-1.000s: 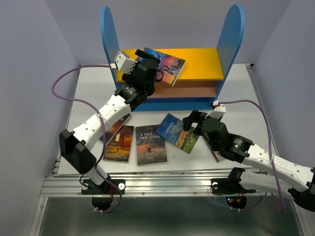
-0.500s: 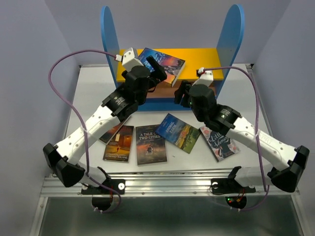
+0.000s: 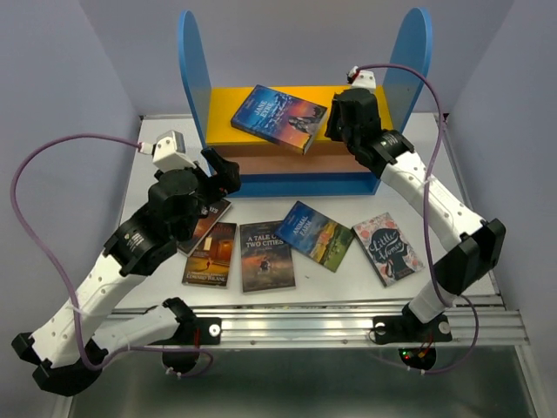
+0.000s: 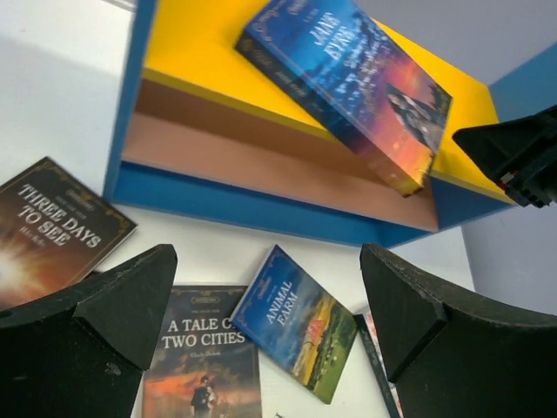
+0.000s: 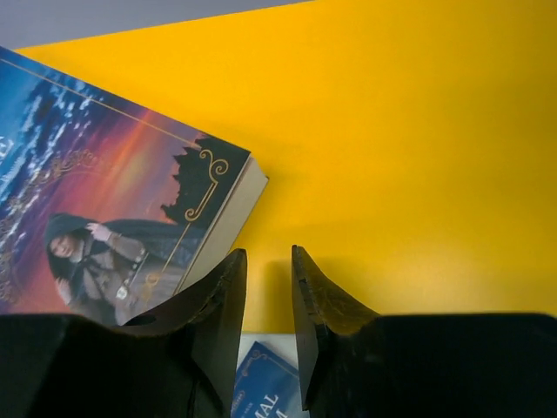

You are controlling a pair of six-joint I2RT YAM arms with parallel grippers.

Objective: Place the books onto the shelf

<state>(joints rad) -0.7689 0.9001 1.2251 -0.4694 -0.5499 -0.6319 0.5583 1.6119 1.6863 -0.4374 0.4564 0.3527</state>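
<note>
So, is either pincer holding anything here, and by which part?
Nothing is held. The left pincer gapes wide above the table; the right pincer, nearly closed on nothing, sits over the yellow board beside the Jane Eyre book.

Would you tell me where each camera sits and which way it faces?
Top external: above, behind the bases, looking down on table and shelf; left arm and right arm show.
Left wrist: on the left arm, facing the shelf; wide-open jaws frame the bottom.
Right wrist: above the yellow board, looking down; narrowly parted jaws show.
Shared: all see the sunset-cover book.
</note>
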